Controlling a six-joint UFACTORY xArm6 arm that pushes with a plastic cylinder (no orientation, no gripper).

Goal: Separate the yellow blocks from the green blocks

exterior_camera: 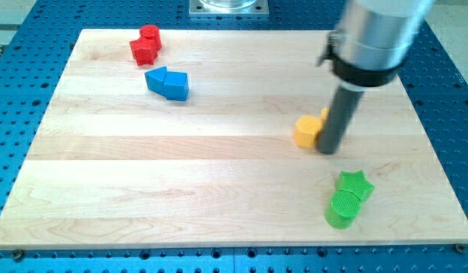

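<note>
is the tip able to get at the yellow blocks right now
Probably yes: my tip already sits against the right side of the yellow block, with nothing between them. A second yellow piece seems partly hidden behind the rod.

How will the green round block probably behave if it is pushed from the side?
The green round block stands on a flat end, so it would probably slide, not roll. It touches the green star block, so a push toward the view's top would likely move both. My tip is beside the yellow block, apart from both.
</note>
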